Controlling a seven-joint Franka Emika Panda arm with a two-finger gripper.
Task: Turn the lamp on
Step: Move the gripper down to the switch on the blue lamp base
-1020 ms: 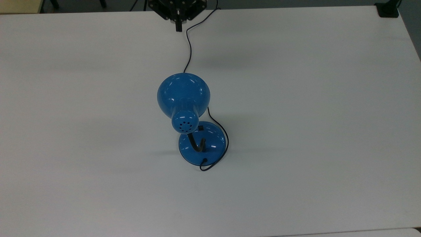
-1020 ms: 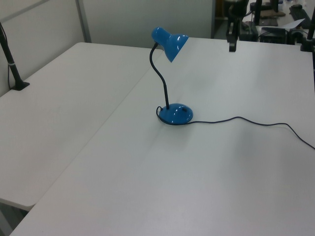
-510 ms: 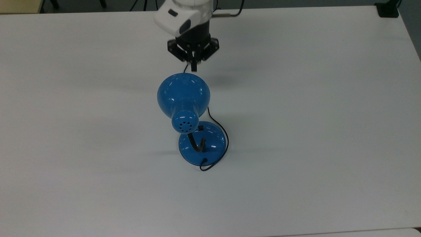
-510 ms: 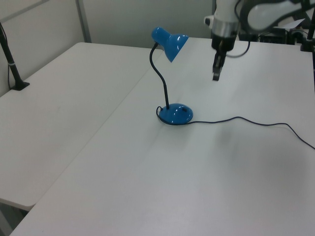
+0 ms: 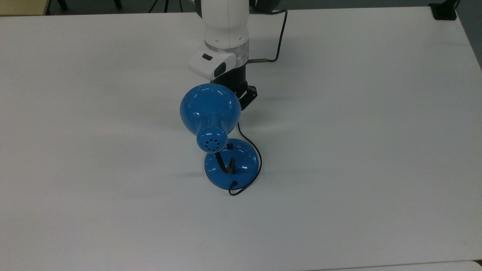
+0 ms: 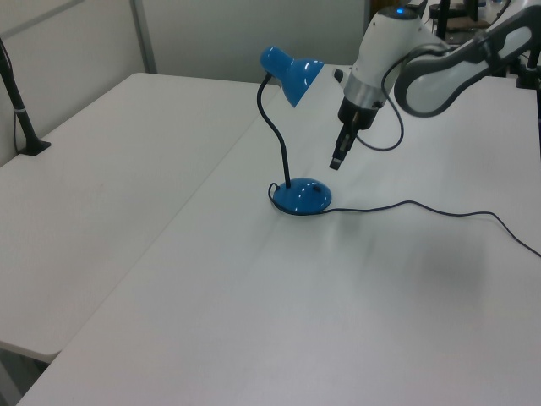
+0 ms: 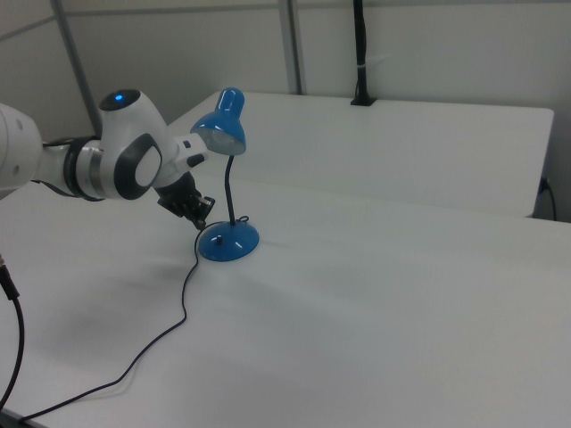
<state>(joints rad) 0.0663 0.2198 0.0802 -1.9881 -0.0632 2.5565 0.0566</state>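
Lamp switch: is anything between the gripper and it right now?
Nothing visible blocks it. In the left view the gripper hangs above and to the right of the glossy blue desk lamp's round base, with open air between; the small black switch sits uncovered.

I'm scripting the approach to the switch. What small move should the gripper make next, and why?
Probably lower toward the lamp's base. In the left view the gripper hangs above the table, beside and above the base, apart from it. The small black switch sits on the base's top, untouched.
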